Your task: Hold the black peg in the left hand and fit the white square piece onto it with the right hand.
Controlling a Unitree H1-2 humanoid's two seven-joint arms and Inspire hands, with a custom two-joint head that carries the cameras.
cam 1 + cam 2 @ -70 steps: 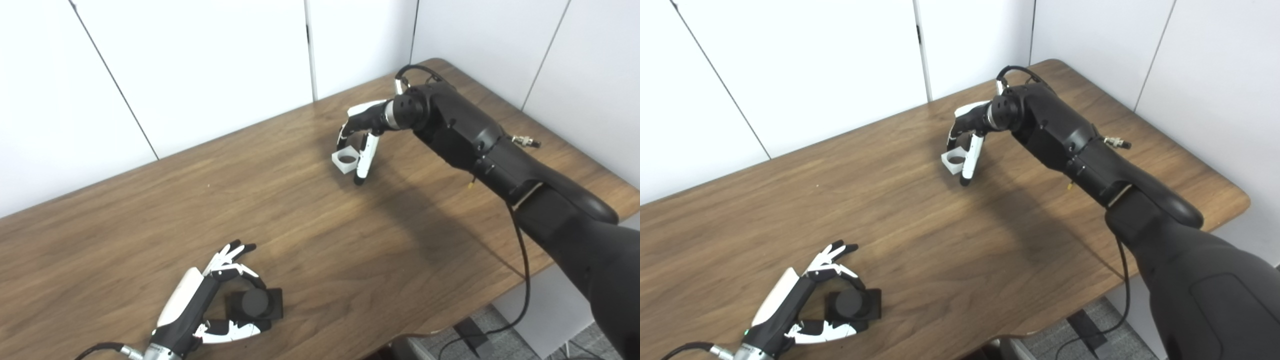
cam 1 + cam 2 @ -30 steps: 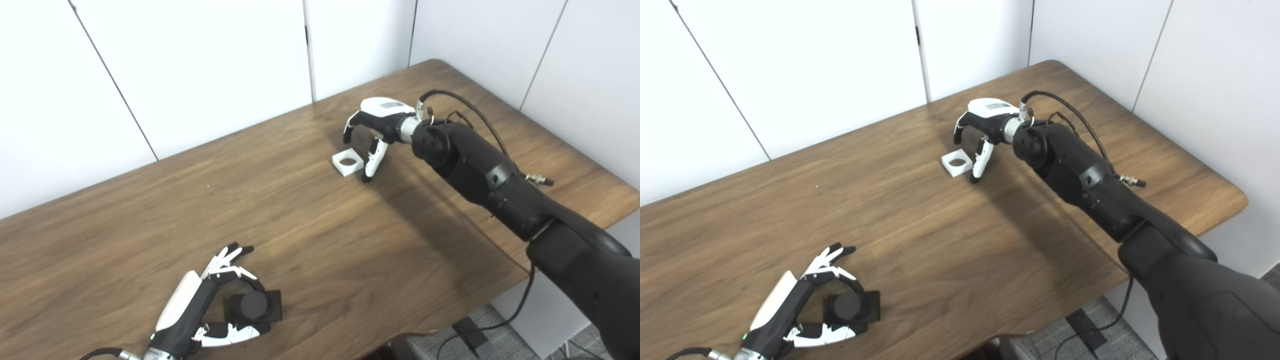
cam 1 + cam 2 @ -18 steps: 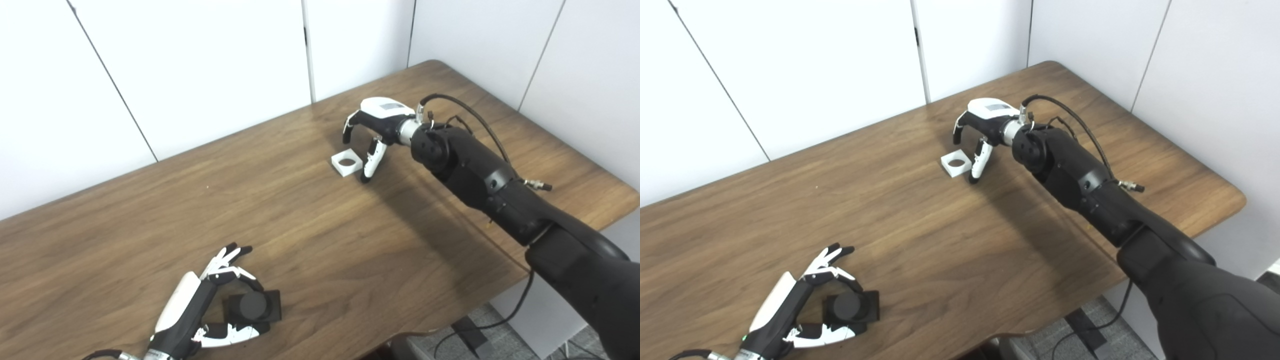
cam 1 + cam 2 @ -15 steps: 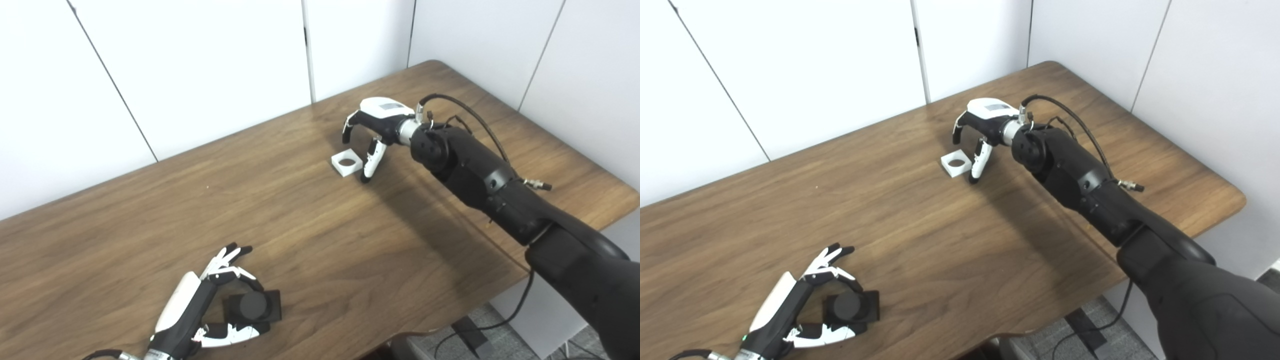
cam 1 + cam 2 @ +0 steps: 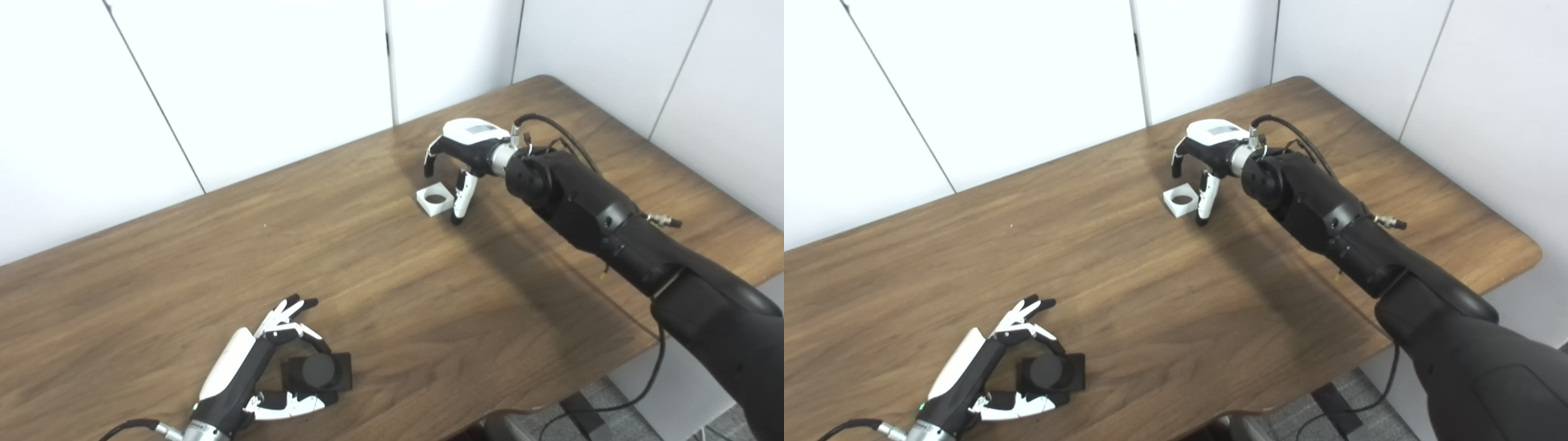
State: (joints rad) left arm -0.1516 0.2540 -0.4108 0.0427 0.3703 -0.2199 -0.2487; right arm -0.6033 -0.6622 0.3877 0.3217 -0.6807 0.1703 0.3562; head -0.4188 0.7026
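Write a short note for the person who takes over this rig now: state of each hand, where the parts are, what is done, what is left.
Left hand: curled around the black peg on its square base, near the table's front edge; a firm grip cannot be confirmed, and the peg is not lifted.
Right hand: open, arched over the white square piece, thumb beside it, holding nothing.
White square piece: flat on the table at the far side, hole up.
Done: both hands are at their parts.
Left: grasp and lift both, then fit the piece onto the peg.
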